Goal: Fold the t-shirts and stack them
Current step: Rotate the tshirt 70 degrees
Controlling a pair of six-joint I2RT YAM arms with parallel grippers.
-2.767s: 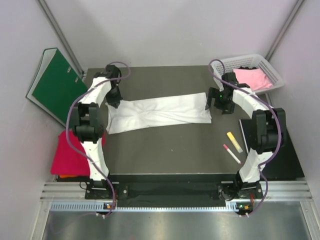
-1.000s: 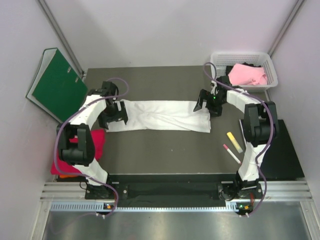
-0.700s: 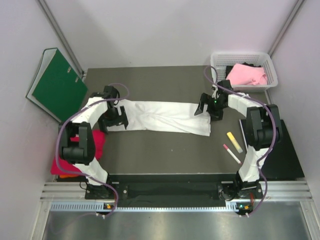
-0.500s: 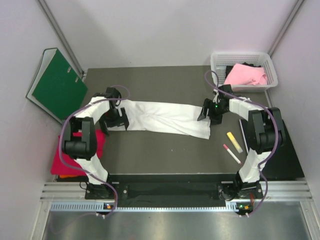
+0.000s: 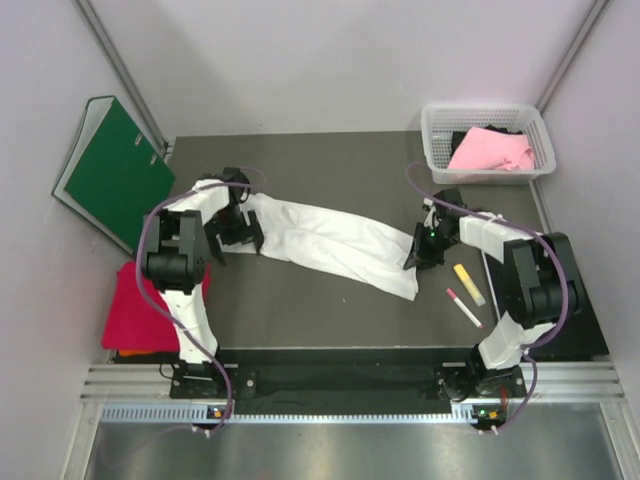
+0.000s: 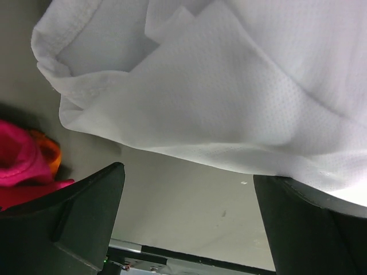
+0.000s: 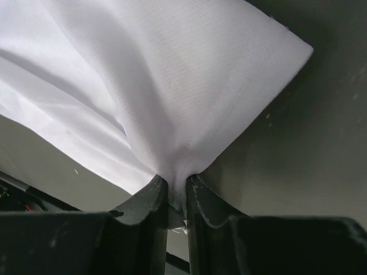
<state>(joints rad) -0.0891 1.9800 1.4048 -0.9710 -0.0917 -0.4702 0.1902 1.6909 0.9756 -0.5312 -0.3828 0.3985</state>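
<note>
right gripper pinches the white shirt, left one hangs loose

right gripper (image 7: 176, 192) is clamped on a bunched corner of the white t-shirt (image 5: 330, 238), at its right end. left gripper (image 6: 189, 195) hangs spread wide over the shirt's left end, gripping nothing. far right corner: a white basket (image 5: 437, 150) holds the pink t-shirt (image 5: 490, 150). the white shirt lies as a long creased band slanting across the dark table (image 5: 330, 160). the red t-shirt (image 5: 135, 305) sits at the table's front left corner on the orange t-shirt (image 6: 50, 153). a green binder (image 5: 110, 170) leans on the left wall.
</note>
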